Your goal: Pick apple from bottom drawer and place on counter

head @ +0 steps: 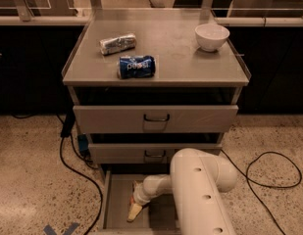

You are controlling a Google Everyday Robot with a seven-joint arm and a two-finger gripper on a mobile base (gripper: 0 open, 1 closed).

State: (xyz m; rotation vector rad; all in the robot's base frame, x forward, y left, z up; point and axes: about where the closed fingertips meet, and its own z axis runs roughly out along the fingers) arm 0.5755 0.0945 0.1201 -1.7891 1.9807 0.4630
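Note:
The bottom drawer [114,204] is pulled open below the two drawers with dark handles. My white arm reaches down into it from the lower right. The gripper [135,211] hangs low inside the drawer, near its left side, with its pale tip close to the grey floor. A reddish bit of the apple shows beside the gripper's fingers; the gripper covers most of it. The counter [175,53] is the flat grey top of the cabinet, well above the gripper.
On the counter lie a blue Pepsi can [137,66] on its side, a crumpled silver wrapper [117,43] and a white bowl [212,36]. Black cables [268,173] run over the speckled floor on both sides of the cabinet.

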